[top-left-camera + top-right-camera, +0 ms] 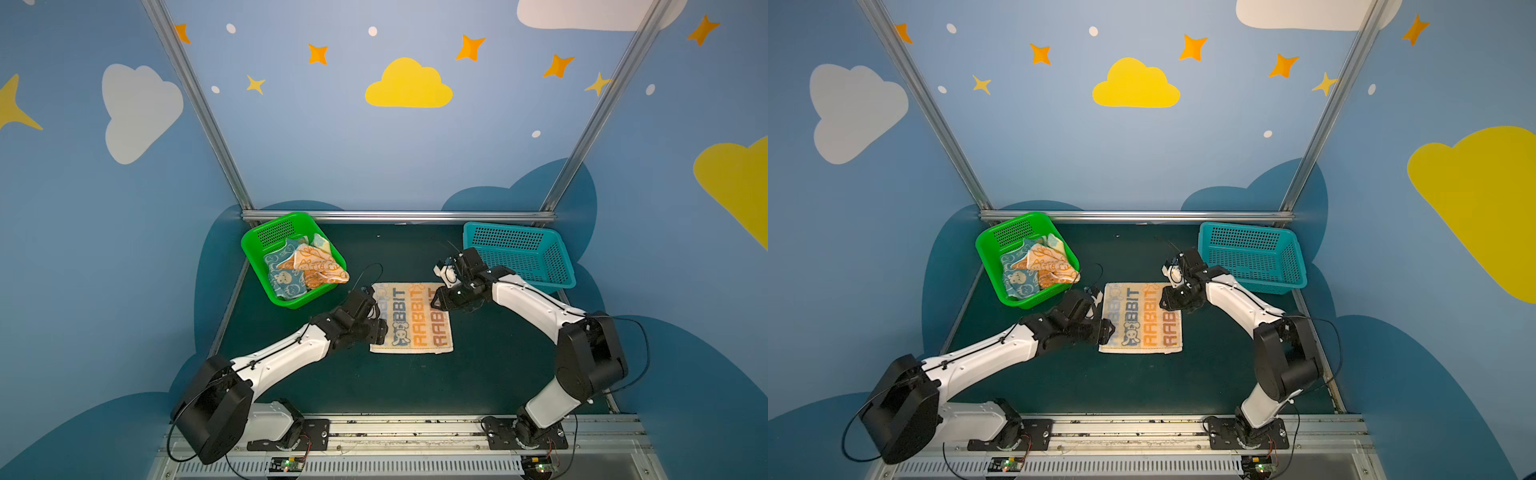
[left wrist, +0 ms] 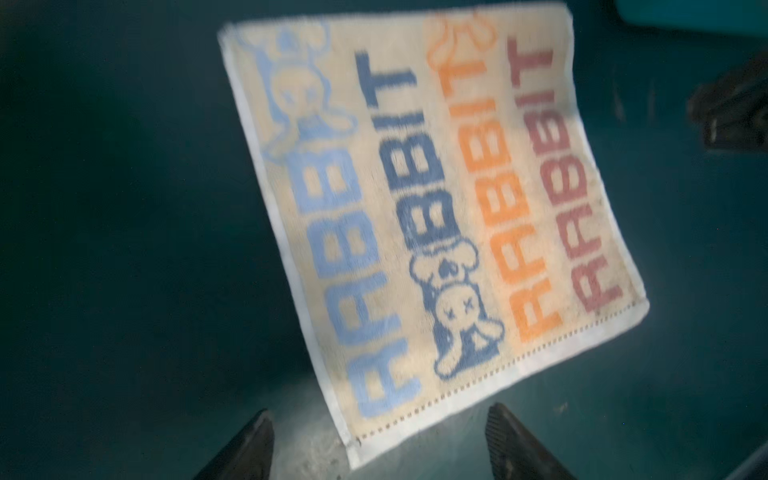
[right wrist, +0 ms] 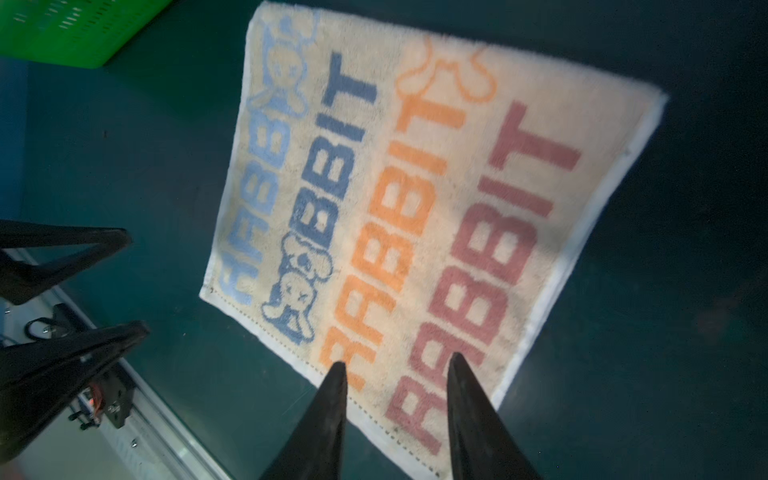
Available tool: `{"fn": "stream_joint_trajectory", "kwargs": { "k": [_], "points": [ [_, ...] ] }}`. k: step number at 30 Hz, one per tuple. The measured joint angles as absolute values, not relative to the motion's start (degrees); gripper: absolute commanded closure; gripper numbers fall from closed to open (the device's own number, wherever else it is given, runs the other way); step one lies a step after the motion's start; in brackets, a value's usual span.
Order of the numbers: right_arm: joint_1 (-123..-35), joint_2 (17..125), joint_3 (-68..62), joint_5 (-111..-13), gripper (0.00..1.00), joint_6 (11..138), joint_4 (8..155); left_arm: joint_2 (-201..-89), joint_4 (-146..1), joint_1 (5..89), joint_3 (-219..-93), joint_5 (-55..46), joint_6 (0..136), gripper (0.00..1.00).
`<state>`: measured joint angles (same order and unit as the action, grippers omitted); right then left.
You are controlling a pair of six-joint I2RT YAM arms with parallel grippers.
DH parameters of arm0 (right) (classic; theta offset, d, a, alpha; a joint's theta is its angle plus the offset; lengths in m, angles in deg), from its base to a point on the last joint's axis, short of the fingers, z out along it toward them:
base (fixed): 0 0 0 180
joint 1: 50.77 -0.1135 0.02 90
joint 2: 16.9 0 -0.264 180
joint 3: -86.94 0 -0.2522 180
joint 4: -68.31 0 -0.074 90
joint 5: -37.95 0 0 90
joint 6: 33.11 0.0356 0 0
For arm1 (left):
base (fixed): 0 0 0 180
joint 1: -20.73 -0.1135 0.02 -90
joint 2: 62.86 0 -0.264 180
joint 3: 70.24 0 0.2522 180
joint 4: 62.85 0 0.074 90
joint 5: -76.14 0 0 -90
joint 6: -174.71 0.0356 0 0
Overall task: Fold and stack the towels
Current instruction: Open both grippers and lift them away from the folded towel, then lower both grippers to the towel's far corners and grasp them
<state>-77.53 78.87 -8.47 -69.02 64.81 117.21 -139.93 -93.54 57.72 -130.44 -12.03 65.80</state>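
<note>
A pale yellow towel (image 1: 411, 318) (image 1: 1142, 318) with "RABBIT" lettering and cartoon rabbits lies spread flat on the dark green table. My left gripper (image 1: 380, 326) (image 2: 379, 409) hovers at its left edge near the near-left corner, open wide and holding nothing. My right gripper (image 1: 436, 301) (image 3: 397, 359) is above the towel's (image 3: 415, 208) right side. It is open, and only the cloth below shows between its fingers. More towels (image 1: 305, 266), orange, blue and pale, lie crumpled in the green basket (image 1: 286, 216).
An empty teal basket (image 1: 498, 226) stands at the back right, just behind my right arm. The green basket (image 1: 1017, 216) sits at the back left beside my left gripper. A metal rail (image 1: 395, 428) runs along the table's front edge.
</note>
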Motion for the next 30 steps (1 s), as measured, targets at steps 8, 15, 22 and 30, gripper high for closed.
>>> {"fn": "stream_joint_trajectory", "kwargs": {
  "k": [8,15,22,30],
  "points": [
    [-75.9,90.8,6.5,-61.7,0.63,56.3,122.9,-156.0,-95.4,50.4,-148.1,-12.7,68.3,0.23],
    [-75.3,99.5,16.3,-60.1,0.63,50.7,126.2,-170.1,-98.1,47.0,-159.1,-11.4,70.6,0.24],
    [-74.7,107.7,26.7,-59.8,0.63,49.2,130.1,-177.3,-100.0,45.2,-166.3,-10.4,71.0,0.24],
    [-72.2,109.8,28.2,-59.6,0.63,47.3,133.2,-182.0,-101.1,43.5,-170.2,-8.3,72.4,0.28]
  ]
}}
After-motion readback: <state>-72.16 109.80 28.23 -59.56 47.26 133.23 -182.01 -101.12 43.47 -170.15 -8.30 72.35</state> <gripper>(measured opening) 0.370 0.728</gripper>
